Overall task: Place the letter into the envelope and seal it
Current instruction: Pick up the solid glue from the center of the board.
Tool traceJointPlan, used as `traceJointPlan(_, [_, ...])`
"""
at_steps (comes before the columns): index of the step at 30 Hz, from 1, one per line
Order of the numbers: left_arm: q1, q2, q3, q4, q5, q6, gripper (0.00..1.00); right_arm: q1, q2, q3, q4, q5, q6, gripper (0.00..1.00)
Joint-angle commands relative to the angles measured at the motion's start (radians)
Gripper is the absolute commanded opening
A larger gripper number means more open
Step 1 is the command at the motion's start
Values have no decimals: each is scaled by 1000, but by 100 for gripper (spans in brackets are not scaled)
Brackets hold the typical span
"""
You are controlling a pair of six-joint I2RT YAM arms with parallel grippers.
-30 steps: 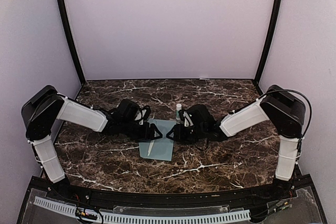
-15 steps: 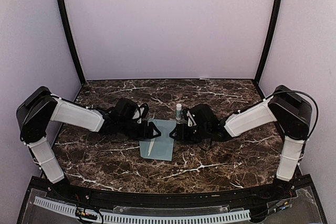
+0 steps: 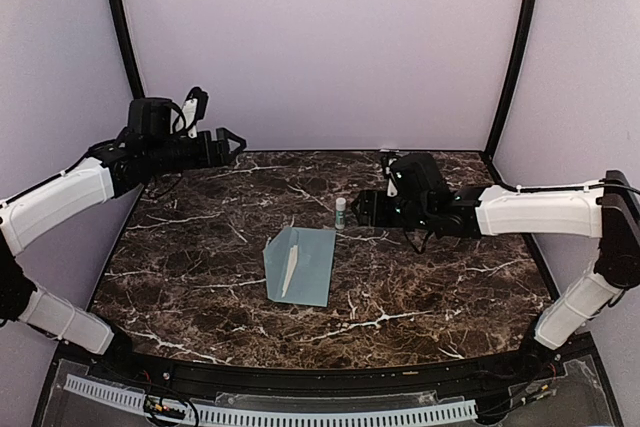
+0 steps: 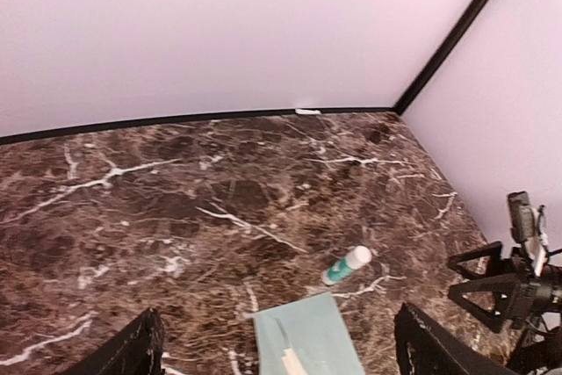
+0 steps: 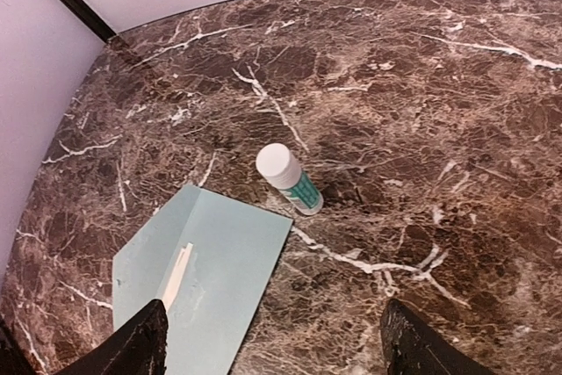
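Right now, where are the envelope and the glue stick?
envelope (image 3: pixel 312 269), top external view, on the middle of its pale blue face.
glue stick (image 5: pixel 297 185), right wrist view, on its green-printed body beside the white cap.

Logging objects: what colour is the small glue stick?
The small cylindrical glue stick is white with a teal-green band; right wrist view.

I see a pale blue-grey envelope (image 3: pixel 312 265) with a cream strip (image 3: pixel 288 269), a white glue stick (image 3: pixel 340 213) banded green, and a dark brown table (image 3: pixel 450 277) veined white like marble, against lilac walls (image 3: pixel 320 47).
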Motion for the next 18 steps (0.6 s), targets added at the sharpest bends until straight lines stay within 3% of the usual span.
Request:
traceJointPlan(1, [118,-44,32,-129,0,134,90,-12,-2,91,-152,94,-90,81])
traceJointPlan(8, [205,-159,-112,-53,-89,176,93,-18,89,240,-255,98,-134,83])
traceJointPlan(18, [218,-186,-126,-81,-99,206,93,-20,337,473,-308,65,-158,78])
